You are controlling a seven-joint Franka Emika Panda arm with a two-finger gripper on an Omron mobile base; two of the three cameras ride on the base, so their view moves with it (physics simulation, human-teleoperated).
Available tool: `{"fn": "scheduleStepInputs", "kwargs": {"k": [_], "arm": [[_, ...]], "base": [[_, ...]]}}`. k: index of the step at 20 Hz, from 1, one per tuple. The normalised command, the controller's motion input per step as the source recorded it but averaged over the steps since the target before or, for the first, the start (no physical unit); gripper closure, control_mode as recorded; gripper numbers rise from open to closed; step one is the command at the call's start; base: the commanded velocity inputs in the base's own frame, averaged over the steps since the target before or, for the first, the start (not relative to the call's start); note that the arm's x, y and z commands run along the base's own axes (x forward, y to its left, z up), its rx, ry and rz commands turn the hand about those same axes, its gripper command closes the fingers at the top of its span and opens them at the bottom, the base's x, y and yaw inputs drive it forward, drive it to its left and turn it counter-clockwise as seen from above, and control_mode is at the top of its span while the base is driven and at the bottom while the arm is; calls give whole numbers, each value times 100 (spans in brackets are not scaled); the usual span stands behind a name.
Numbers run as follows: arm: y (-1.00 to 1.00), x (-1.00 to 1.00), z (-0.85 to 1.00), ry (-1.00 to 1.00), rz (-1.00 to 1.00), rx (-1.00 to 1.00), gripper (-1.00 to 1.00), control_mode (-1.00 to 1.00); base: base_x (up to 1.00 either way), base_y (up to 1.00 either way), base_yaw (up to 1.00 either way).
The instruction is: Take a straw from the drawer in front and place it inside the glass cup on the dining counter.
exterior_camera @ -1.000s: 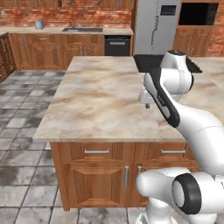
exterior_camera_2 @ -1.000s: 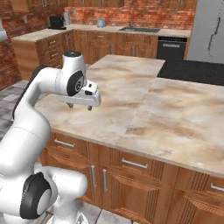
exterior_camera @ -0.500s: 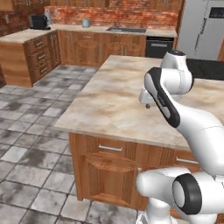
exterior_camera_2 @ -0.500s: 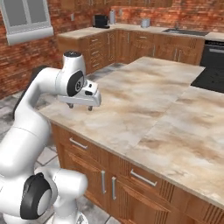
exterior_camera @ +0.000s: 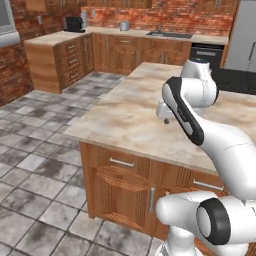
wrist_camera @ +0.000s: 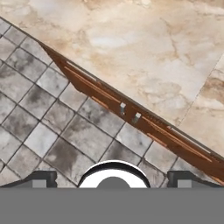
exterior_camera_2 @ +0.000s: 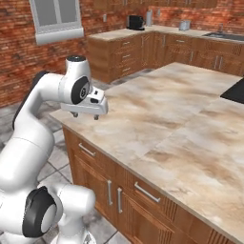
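My gripper [exterior_camera: 165,118] [exterior_camera_2: 86,115] hangs high over the floor, just in front of the dining counter [exterior_camera: 125,112] [exterior_camera_2: 162,119] [wrist_camera: 144,39], a beige marbled top on reddish-brown cabinets. In the hand view the gripper [wrist_camera: 112,178] is open, its two dark tips wide apart with nothing between them. Below the counter's edge, the drawer [exterior_camera: 122,162] [exterior_camera_2: 87,150] with a horizontal silver bar handle is closed. The straw and the glass cup are out of view.
A second closed drawer [exterior_camera: 207,185] [exterior_camera_2: 147,192] sits beside the first, with cabinet doors [exterior_camera: 151,200] [exterior_camera_2: 114,195] below. A black cooktop [exterior_camera_2: 234,90] is inset further along the top. Grey floor tiles [exterior_camera: 35,165] [wrist_camera: 52,131] spread left. Wall counters [exterior_camera: 70,40] line the back.
The whole picture has shifted in both base views, so the base and its cameras have moved round the island. The arm keeps the same pose, and the gripper stays open.
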Motion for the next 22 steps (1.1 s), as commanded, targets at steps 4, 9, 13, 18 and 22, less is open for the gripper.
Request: {"fn": "scheduleStepInputs", "kwargs": {"k": [4,9,13,18,22], "arm": [[0,0,0,0,0,0,-100,100],[-9,0,-3,0,5,0,-100,-100],[19,0,-4,0,2,0,-100,-100],[91,0,-2,1,0,-9,-100,-100],[100,0,-11,0,-1,-20,-100,-100]], "base": [[-10,-54,20],[0,-26,11],[0,0,0],[0,0,0],[0,0,0]]}}
